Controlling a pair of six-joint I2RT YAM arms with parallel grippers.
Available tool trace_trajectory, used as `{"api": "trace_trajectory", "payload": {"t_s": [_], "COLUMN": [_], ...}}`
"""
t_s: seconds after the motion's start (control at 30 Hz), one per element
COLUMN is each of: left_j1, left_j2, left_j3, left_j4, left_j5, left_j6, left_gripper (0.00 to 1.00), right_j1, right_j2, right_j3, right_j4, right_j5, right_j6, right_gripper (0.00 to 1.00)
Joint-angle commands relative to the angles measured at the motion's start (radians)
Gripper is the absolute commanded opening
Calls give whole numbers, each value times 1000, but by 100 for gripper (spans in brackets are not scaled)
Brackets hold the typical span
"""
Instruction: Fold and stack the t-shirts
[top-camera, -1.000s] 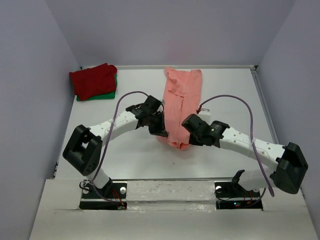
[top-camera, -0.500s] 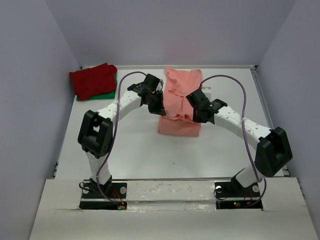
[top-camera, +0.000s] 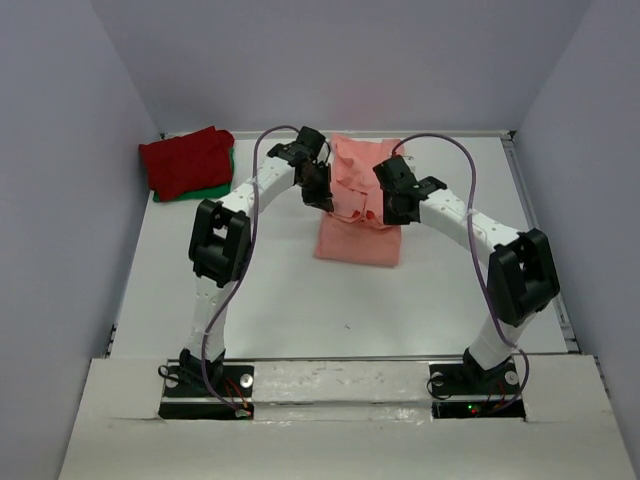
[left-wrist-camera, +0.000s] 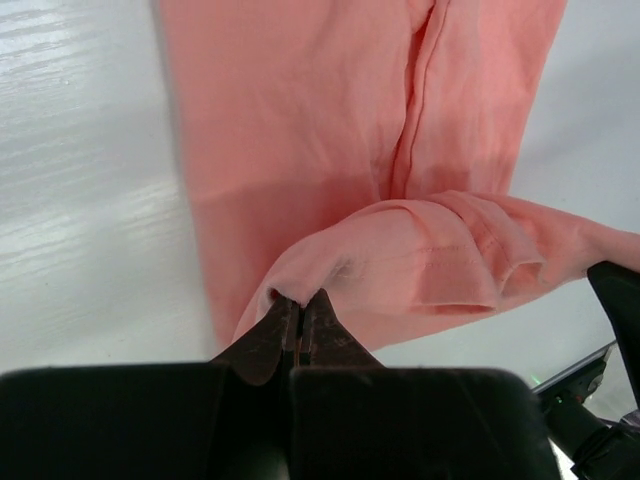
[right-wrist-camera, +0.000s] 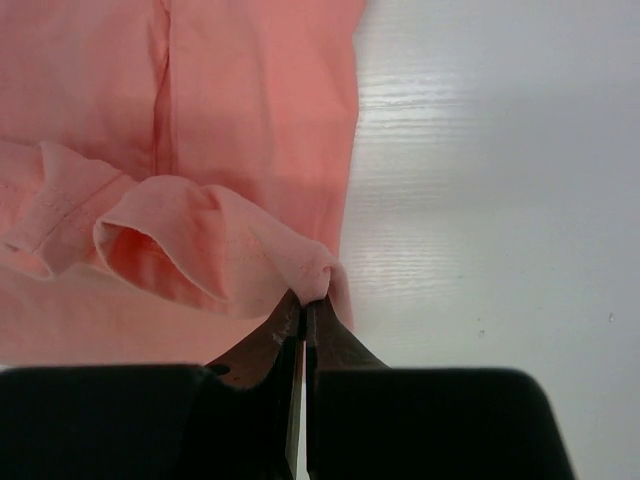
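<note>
My left end effector (left-wrist-camera: 300, 303) was clenched on a lifted edge of the salmon-pink t-shirt (top-camera: 358, 245), its two fingers pressed together with a pinch of cloth caught at their tips. My right end effector (right-wrist-camera: 303, 300) was clenched the same way on the other end of that edge. From above, the two stood side by side over the far middle of the counter (top-camera: 280, 300), mine on the left at the shirt's left side and mine on the right at its right side. The cloth I held sagged between them as a loose, rumpled band with a stitched hem line showing, and it was raised over the rest of the garment. Below it the shirt lay flat on the counter as a long strip, with a lengthwise crease or seam running down it. Its near end was squared off and its far end reached close to the counter's far edge. I could not tell for certain whether the sagging middle of the band brushed the layer beneath. In the far left corner, well apart from my work, the dark red t-shirt (top-camera: 185, 160) sat folded on top of the green t-shirt (top-camera: 214, 191). Only a thin border of green showed along the red shirt's near and right sides.
</note>
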Motion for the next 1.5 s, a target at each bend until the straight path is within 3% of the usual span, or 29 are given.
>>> {"api": "trace_trajectory", "payload": {"t_s": [0.0,0.57,1.03,1.07,1.17,1.2,1.33,1.47], "left_j1": [9,41,88,88,96,96,96,96], "left_j2": [17,189,330,331,338,336,307,237], "left_j3": [77,297,392,401,410,412,421,391], "left_j4": [-45,-95,-65,-60,-42,-36,3,46], "left_j5": [47,90,110,110,111,111,99,67], "left_j6": [31,30,13,16,25,30,66,102], "left_gripper": [0,0,2,6,31,45,73,87], "right_j1": [-24,-112,-182,-182,-191,-191,-201,-210], "right_j2": [36,165,321,329,366,373,408,428], "right_j3": [81,168,301,308,343,351,394,424], "right_j4": [41,72,90,90,79,79,78,81], "right_j5": [-28,-114,-224,-226,-229,-224,-241,-227], "right_j6": [-49,-98,-142,-145,-162,-164,-185,-214], "right_gripper": [0,0,0,0,0,0,0,9]}}
